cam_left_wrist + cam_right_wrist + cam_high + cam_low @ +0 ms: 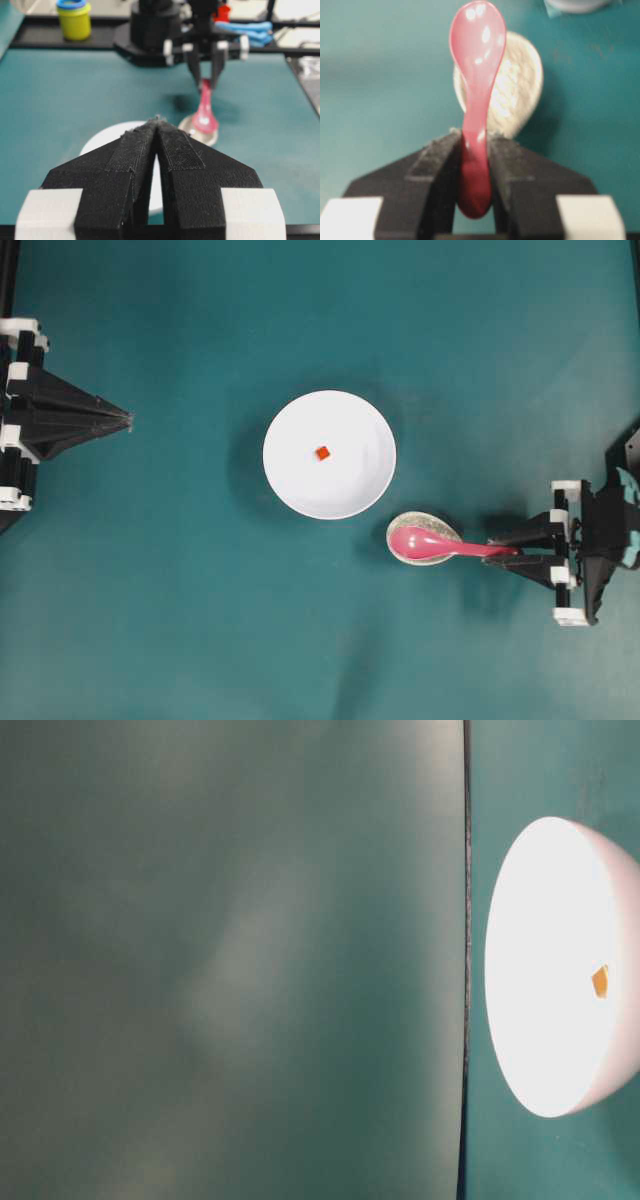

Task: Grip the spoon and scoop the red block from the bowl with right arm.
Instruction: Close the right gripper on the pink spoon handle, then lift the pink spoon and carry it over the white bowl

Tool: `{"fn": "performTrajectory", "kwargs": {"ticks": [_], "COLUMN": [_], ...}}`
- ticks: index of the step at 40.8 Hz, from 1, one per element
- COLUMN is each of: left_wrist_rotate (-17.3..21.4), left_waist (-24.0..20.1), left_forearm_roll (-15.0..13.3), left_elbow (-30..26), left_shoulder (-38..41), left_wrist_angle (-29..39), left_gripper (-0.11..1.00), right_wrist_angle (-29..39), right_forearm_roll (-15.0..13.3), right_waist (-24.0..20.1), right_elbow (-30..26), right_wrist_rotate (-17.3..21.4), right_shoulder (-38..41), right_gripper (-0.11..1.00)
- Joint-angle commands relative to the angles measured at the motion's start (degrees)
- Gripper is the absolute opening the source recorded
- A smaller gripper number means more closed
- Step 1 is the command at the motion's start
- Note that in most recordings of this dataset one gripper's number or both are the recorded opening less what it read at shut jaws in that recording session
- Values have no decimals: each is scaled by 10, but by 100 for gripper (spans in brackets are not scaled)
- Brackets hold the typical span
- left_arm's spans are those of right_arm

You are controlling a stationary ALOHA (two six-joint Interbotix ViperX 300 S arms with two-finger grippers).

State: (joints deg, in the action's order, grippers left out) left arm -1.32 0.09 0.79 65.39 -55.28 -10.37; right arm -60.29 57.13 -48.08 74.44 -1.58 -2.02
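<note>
The spoon [438,542] is pinched by its handle in the right gripper [512,552], scoop over the small grey dish [423,537]. The red block [322,452] sits in the white bowl [329,454] nearby. Left gripper [126,421] is clamped shut, holding nothing.

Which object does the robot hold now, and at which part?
The right gripper holds the spoon by its handle end; the left gripper holds nothing.

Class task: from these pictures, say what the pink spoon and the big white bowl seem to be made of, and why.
Spoon: probably glossy plastic or glazed ceramic; bright highlights on the smooth scoop.
Bowl: likely glazed ceramic or melamine; plain, smooth, shiny white. The look alone cannot settle either.
</note>
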Motion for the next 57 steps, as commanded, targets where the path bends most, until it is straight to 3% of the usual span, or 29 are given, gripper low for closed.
{"fn": "performTrajectory", "kwargs": {"ticks": [1, 9, 16, 23, 27, 32, 43, 48, 51, 54, 57], "left_wrist_rotate": [0, -4, -25, -35, -34, -32, -27, -27, -28, -28, -28], "left_waist": [-2, -2, -2, 3, 3, 2, 3, 3, 3, 3, 3], "left_forearm_roll": [1, 1, 1, 1, 1, 1, 1, 1, 1, 1, 1], "left_elbow": [-18, -21, -25, -28, -30, -36, -43, -43, -43, -43, -43], "left_shoulder": [4, 4, 4, 2, 2, 1, -1, -2, -3, -3, -4], "left_wrist_angle": [-5, -6, -3, 0, 9, 25, 43, 49, 53, 55, 57], "left_gripper": [0, 0, 0, 0, 0, 0, 0, 0, 0, 0, 0], "right_wrist_angle": [-6, 4, 51, 199, 323, 461, 756, 846, 892, 928, 969], "right_forearm_roll": [-2, 0, 0, 0, 0, 0, 0, -1, -7, -28, -72], "right_waist": [1, 36, 111, 230, 310, 402, 599, 653, 671, 674, 672], "right_elbow": [-4, -14, -45, -105, -145, -195, -301, -339, -363, -383, -408], "right_wrist_rotate": [-20, -90, -168, -271, -330, -362, -327, -250, -182, -134, -98], "right_shoulder": [-43, -134, -229, -312, -343, -359, -326, -283, -248, -217, -183], "right_gripper": [24, 24, 24, 24, 24, 24, 24, 24, 24, 24, 24]}}
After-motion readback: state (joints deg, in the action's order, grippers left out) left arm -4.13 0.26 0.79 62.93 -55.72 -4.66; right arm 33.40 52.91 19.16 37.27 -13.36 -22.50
